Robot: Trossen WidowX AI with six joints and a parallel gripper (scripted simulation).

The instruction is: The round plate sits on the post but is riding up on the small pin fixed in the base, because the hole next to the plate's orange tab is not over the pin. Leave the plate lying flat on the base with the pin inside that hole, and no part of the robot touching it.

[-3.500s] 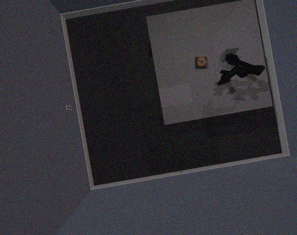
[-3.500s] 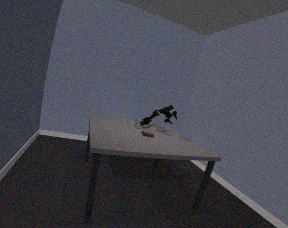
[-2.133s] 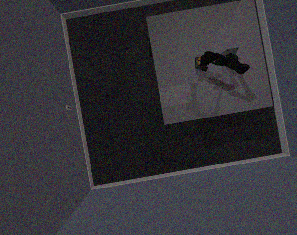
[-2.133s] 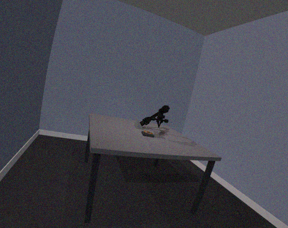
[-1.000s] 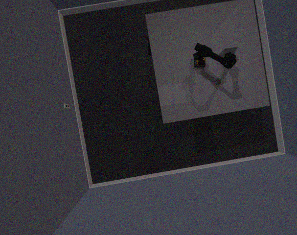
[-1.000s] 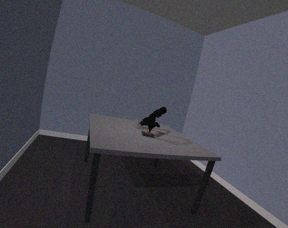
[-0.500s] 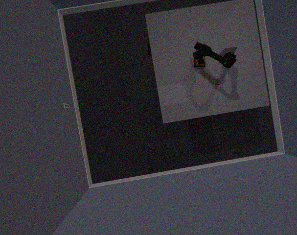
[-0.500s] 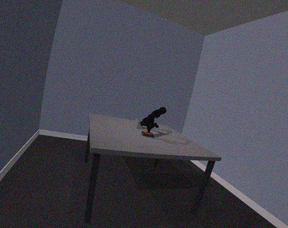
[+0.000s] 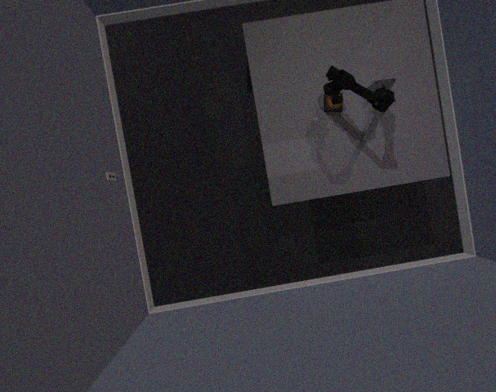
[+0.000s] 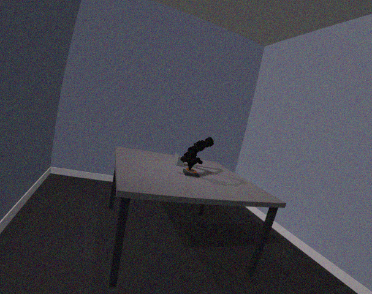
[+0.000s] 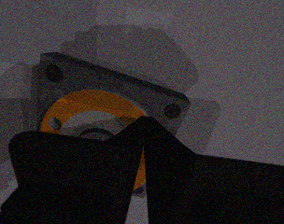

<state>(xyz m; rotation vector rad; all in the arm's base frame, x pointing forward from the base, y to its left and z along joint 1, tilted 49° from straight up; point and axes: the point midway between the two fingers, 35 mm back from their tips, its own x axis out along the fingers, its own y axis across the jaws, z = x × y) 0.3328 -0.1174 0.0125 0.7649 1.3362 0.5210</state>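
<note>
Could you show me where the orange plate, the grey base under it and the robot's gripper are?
orange plate (image 11: 92, 102): wrist view, upper band of the ring.
grey base (image 11: 111, 78): wrist view, far top face.
gripper (image 11: 143, 122): wrist view, closed fingertips.

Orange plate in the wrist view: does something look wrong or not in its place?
The orange plate appears tilted on the grey base, not flat. The shut end effector covers its near part, so contact and the pin cannot be judged.

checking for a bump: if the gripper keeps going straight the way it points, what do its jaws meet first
Most likely the orange plate on the grey base: the gripper, jaws shut and empty, points down onto it. Whether they already touch is unclear.
</note>
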